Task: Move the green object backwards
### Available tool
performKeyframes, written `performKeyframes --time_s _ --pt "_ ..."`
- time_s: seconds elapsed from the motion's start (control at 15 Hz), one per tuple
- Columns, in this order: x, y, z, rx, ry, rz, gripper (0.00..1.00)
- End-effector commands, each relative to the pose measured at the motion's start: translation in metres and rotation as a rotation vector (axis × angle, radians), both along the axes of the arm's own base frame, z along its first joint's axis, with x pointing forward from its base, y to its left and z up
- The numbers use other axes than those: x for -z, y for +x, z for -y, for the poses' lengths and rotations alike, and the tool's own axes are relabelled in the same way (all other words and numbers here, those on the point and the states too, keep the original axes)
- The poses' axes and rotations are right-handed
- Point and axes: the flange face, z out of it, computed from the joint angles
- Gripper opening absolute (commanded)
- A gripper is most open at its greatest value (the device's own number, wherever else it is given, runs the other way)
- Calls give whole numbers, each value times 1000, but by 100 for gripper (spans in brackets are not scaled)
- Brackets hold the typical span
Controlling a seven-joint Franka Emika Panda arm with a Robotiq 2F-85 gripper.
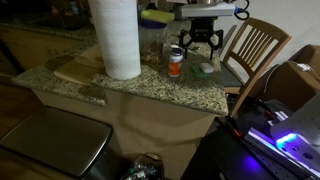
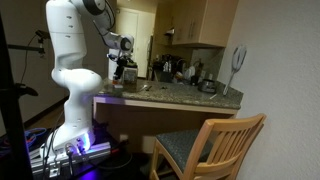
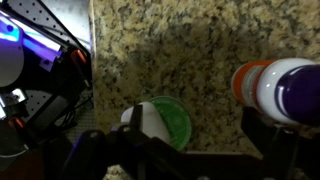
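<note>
**Robot body: finish and fittings**

Arm (image 2: pixel 68 45): glossy white shells, rounded and bulbous, with dark seams at the joints. The lowest segment is wide and white. The wrist end is darker, grey and black. Gripper (image 1: pixel 197 47): black body, dark blocky fingers (image 3: pixel 96 152), matte finish. Markings and screws: too small to tell.

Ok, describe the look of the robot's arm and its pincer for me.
The glossy white arm is built from thick, rounded segments on a bulging base. Its pincer is black, with two dark angular fingers, and sits below a pale wrist section. No markings are legible.
</note>
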Motion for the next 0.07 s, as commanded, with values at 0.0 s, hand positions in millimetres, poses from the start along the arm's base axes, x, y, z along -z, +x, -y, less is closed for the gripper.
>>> performKeyframes --time_s 0.0 --pt "-2 0 -3 3 37 -9 100"
